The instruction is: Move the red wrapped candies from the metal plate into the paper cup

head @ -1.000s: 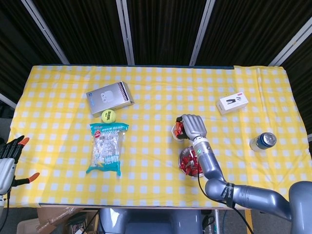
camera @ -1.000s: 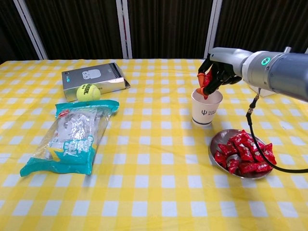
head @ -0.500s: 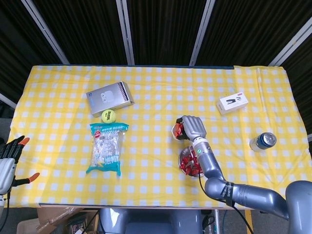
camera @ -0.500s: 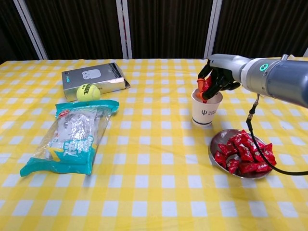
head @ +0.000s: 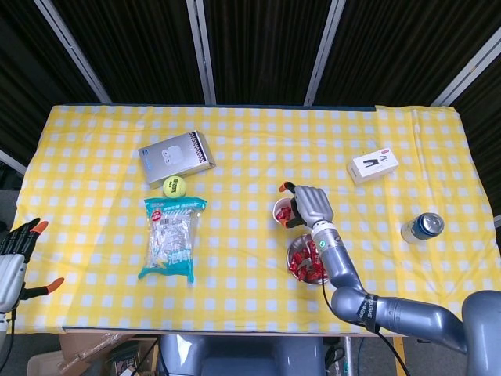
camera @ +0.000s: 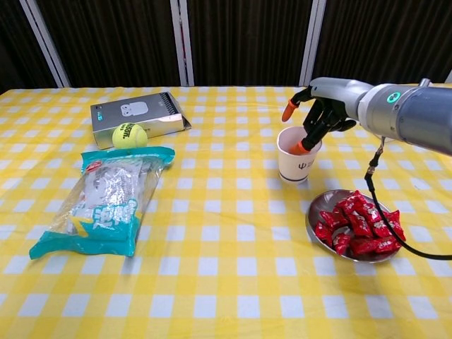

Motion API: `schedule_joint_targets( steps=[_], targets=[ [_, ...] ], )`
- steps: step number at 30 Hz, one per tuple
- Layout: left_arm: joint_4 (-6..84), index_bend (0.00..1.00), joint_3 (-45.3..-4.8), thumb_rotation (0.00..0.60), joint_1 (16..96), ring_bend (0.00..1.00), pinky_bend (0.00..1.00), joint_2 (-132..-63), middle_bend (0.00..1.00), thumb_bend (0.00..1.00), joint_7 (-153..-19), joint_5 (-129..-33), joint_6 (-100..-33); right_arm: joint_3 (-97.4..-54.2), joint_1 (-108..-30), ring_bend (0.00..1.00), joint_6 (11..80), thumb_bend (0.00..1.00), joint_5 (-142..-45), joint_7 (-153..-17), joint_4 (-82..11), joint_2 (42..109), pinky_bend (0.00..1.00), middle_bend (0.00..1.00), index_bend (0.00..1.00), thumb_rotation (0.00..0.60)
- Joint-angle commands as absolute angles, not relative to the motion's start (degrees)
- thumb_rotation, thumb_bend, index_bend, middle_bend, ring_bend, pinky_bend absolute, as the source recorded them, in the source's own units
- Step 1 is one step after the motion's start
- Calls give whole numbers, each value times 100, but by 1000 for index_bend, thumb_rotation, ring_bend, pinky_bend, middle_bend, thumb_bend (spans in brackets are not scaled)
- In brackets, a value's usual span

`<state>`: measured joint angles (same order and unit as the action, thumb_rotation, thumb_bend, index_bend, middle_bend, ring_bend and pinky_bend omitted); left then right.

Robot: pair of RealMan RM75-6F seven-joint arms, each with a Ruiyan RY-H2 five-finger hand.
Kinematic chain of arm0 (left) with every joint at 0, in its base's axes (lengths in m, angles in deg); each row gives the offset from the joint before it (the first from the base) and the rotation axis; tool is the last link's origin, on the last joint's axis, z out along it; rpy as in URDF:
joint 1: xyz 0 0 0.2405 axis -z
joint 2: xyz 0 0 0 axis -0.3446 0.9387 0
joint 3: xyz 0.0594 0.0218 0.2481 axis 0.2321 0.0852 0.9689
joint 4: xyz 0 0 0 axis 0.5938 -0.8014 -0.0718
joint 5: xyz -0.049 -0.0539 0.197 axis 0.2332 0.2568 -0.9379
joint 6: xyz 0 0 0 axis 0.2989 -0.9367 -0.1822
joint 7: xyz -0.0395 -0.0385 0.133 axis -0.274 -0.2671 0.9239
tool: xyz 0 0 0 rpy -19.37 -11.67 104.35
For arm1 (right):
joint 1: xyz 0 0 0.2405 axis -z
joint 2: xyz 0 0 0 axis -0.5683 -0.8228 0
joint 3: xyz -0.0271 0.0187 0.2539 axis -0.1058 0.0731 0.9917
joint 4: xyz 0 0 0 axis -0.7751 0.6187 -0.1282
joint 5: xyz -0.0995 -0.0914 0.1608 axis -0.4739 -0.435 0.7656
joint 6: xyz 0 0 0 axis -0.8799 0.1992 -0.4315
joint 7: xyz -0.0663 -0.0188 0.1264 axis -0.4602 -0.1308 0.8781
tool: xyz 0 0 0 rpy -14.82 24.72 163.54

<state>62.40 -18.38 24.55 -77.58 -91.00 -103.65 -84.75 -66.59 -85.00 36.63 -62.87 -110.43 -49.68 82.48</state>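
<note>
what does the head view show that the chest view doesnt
Only the head view shows the left hand at the table's left edge, the drink can and the whole white box. Only the chest view shows the logo on the paper cup and its side wall. Both show the right hand open over the cup, the candies on the metal plate, the tennis ball and the snack bag.

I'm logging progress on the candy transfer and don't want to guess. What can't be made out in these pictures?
- Inside of the cup: chest view shows only its far wall; in the head view the right hand covers part of the mouth, so the candy count is unknown.
- Plate: in the head view the forearm hides part of its candies.
- Left hand: cut off by the head view's left edge, absent from chest view.
- Box print: too small.
</note>
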Motion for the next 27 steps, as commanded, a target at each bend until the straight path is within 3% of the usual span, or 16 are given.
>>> schedule_joint_targets(
  steps=[1, 9, 16, 21, 27],
  targets=[
    [6248, 0, -1843, 600, 2454, 0, 0, -7760, 0, 42, -9085, -10355, -8479, -6661, -8503, 921, 3669, 259, -6297, -11023, -4985, 8231, 1000, 818, 302, 600],
    [6222, 0, -1843, 600, 2451, 0, 0, -7764, 0, 43, -9108, -10357, -8489, -6592, -8475, 921, 3886, 259, -6546, -10953, -5316, 8073, 1000, 818, 302, 600],
    [6220, 0, -1841, 600, 2442, 0, 0, -7762, 0, 43, -9141, -10389, -8524, -6533, -8211, 920, 4547, 258, -7320, -10858, -6290, 7647, 1000, 819, 302, 600],
    [6198, 0, -1826, 600, 2430, 0, 0, -7755, 0, 43, -9183, -10440, -8559, -7007, -7850, 907, 4943, 259, -7516, -11235, -7127, 7189, 997, 819, 302, 600],
    [6205, 0, -1847, 600, 2392, 0, 0, -7774, 0, 43, -9210, -10495, -8695, -7764, -7295, 887, 5319, 259, -7941, -11186, -7334, 7171, 976, 819, 298, 600]
  ],
)
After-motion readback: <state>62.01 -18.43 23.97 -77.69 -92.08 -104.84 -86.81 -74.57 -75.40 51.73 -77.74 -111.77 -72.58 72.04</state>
